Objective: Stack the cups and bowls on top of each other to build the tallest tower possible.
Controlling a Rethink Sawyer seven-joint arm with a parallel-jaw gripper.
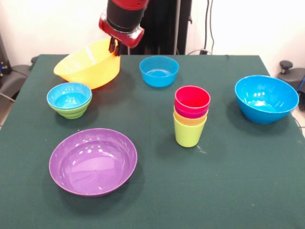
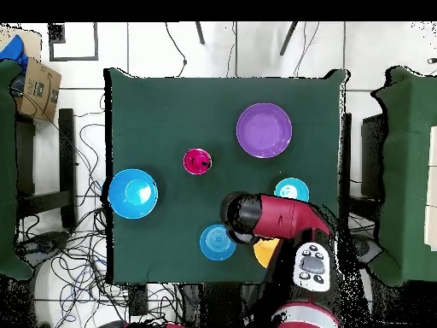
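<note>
A dark green cloth covers the table [image 1: 228, 191]. Near its middle stands the tower [image 1: 191, 117]: four tapered cups nested, lime green lowest, red on top. A small blue bowl [image 1: 69, 95] sits inside a small green bowl [image 1: 71, 112]. The wide, glossy purple bowl [image 1: 93, 161], large blue bowl [image 1: 266, 98] and another small blue bowl [image 1: 159, 70] hold nothing. The gripper [image 1: 115, 47] pinches the rim of the tilted yellow bowl [image 1: 88, 64].

Arm [image 1: 125, 16] lowered from above; gripper [image 1: 114, 47] tips dark, close together, state not discernible.
</note>
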